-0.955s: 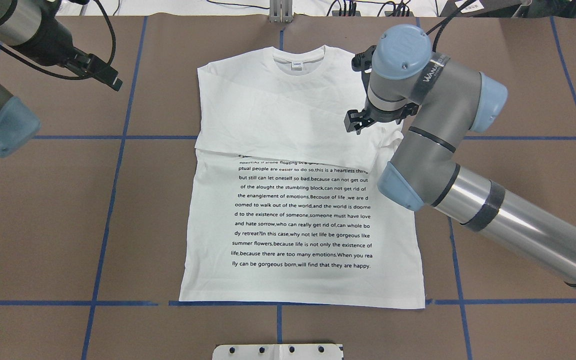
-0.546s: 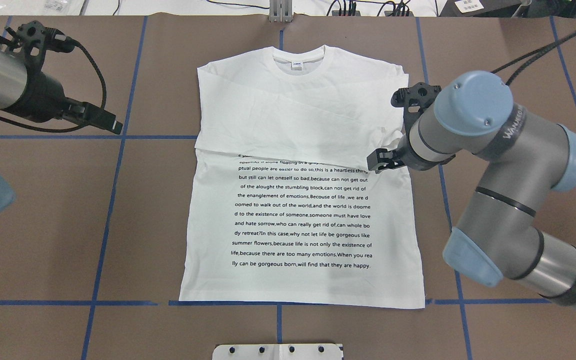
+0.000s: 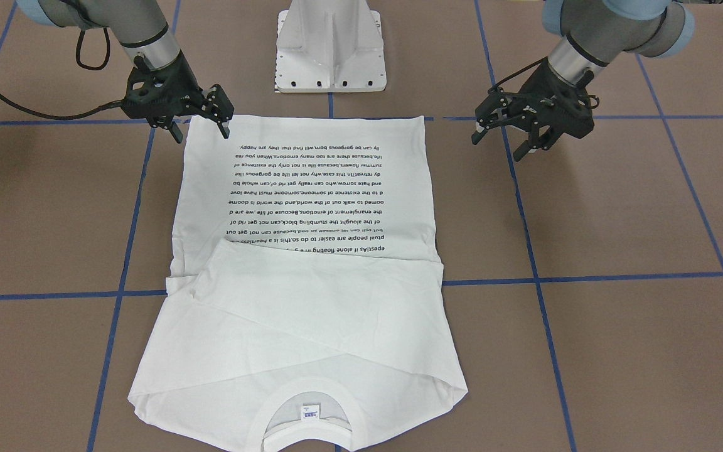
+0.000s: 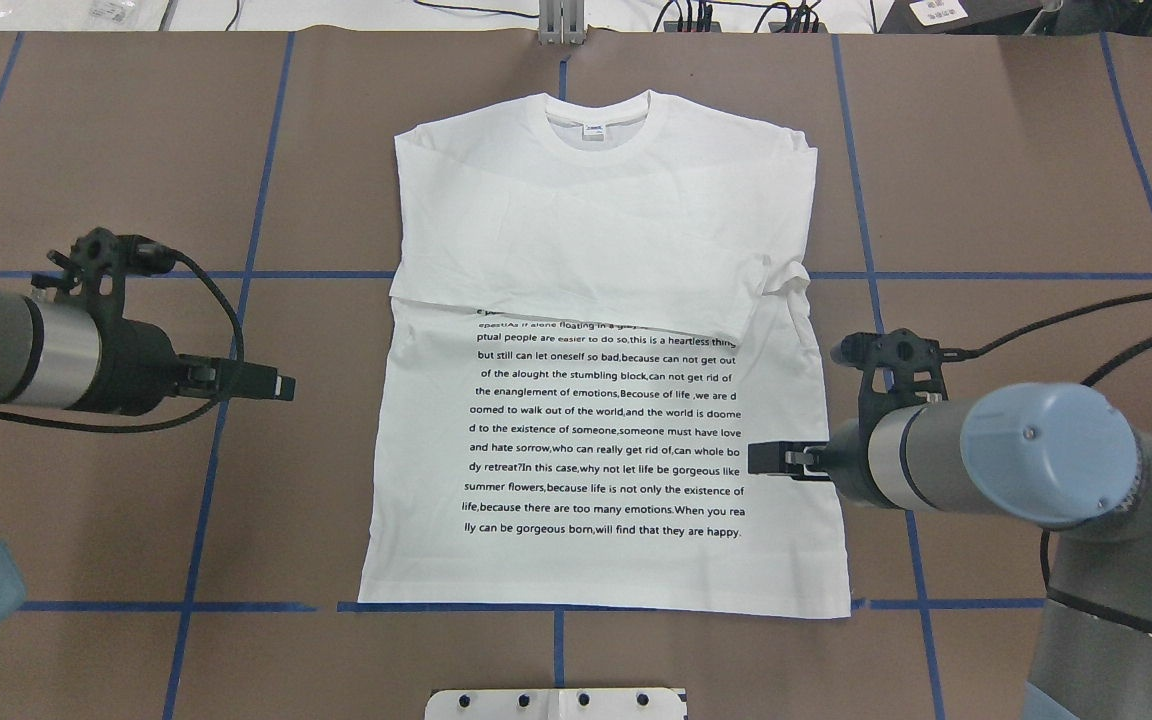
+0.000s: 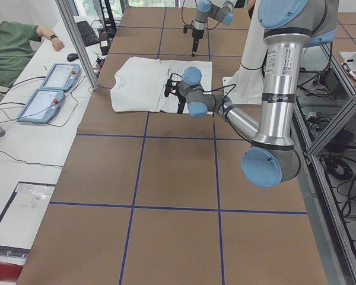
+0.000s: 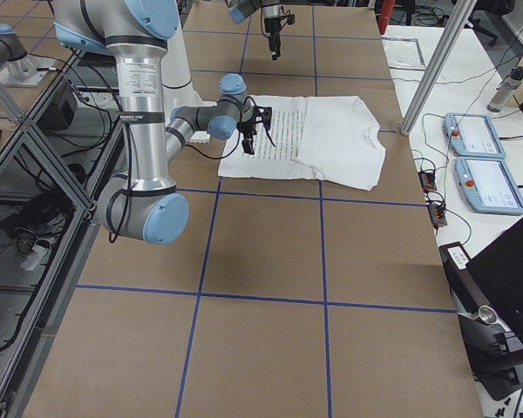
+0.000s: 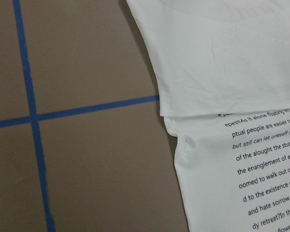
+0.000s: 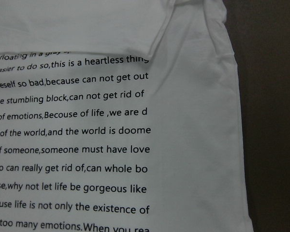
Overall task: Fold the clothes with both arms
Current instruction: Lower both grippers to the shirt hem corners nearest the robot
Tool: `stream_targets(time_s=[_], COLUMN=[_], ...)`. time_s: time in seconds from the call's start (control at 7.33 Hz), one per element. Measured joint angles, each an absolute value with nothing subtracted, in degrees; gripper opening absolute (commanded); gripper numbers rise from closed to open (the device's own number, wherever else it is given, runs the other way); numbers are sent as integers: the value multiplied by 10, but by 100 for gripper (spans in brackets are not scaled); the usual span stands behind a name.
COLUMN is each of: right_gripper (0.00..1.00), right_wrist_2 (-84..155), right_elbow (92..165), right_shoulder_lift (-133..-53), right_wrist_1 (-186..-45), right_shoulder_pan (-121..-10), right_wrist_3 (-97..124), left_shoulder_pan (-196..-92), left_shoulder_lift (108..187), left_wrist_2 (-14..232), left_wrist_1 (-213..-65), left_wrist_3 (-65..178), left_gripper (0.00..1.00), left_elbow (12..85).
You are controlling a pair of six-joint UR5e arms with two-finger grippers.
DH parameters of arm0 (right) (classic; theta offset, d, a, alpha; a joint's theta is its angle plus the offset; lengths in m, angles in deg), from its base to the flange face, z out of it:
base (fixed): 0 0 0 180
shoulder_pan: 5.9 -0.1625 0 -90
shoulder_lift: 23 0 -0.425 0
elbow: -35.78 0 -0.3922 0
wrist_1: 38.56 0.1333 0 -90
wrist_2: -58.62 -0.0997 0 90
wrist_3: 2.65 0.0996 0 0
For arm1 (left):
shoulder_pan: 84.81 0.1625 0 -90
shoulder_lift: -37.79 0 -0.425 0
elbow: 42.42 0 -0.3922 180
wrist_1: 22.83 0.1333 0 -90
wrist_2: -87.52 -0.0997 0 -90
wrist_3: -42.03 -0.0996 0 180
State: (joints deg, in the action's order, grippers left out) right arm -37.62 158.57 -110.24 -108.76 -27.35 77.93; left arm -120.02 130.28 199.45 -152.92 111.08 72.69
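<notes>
- One large white long-sleeved T-shirt [image 4: 596, 240] lies flat in the middle of the brown bench [image 4: 86, 520]. Its black printed text [image 4: 606, 430] faces up, both sleeves are folded across the chest, and the ribbed collar [image 4: 598, 125] is on the side away from the robot.
- The black two-finger left pincer [image 3: 496, 146] hangs with jaws spread and holds nothing. It is over bare bench, beside the shirt's left edge and apart from it.
- The black two-finger right pincer [image 3: 201, 133], jaws also spread and empty, hangs above the shirt's right edge by the printed lines.
- Blue tape lines [image 4: 316, 274] cross the bench in a grid.

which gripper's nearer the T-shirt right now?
Right. The right gripper hangs over the T-shirt's right side; the left gripper stands clear of its left side, over the brown table.
</notes>
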Motion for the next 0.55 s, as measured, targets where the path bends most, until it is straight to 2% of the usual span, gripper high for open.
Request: stream_targets(time_s=[0.27,0.41,0.55], right_gripper=[100,100,100], right_wrist_2=[-333,-327,-325], right_elbow=[1587,1587,1587], right_shoulder_lift=[-1158,-1169,-1174], right_wrist_1=[-1011,-997,-992], right_shoulder_pan=[-227,-220,-218], right_wrist_3=[817,822,824], left_shoulder_pan=[-1101,-1069,-1049], left_shoulder_lift=[1299,1304,1314], left_wrist_2=[1915,1888,1873], left_wrist_1=[-1545,-1545,-1544], left_wrist_3=[1203,1237,1260], left_gripper=[97,89,87], left_elbow=[727,723,714])
